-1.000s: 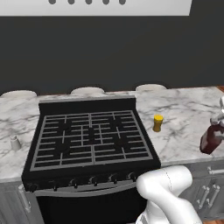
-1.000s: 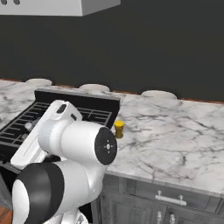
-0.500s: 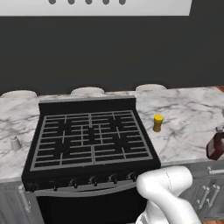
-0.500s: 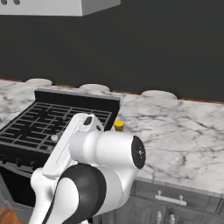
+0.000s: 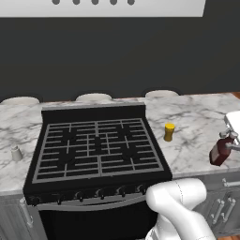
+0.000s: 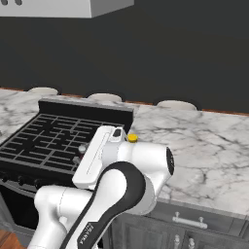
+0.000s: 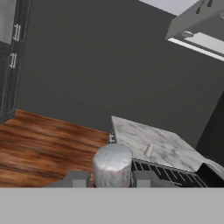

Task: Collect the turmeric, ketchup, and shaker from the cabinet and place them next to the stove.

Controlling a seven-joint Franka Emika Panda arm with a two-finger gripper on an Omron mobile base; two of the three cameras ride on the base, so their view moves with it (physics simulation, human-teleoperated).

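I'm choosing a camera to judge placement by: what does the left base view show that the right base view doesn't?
Left base view: the ketchup, tilted, right of the stove, and the shaker on the counter left of it. Right base view: a patch of wood floor beside the range. Both: stove, turmeric, marble counter.
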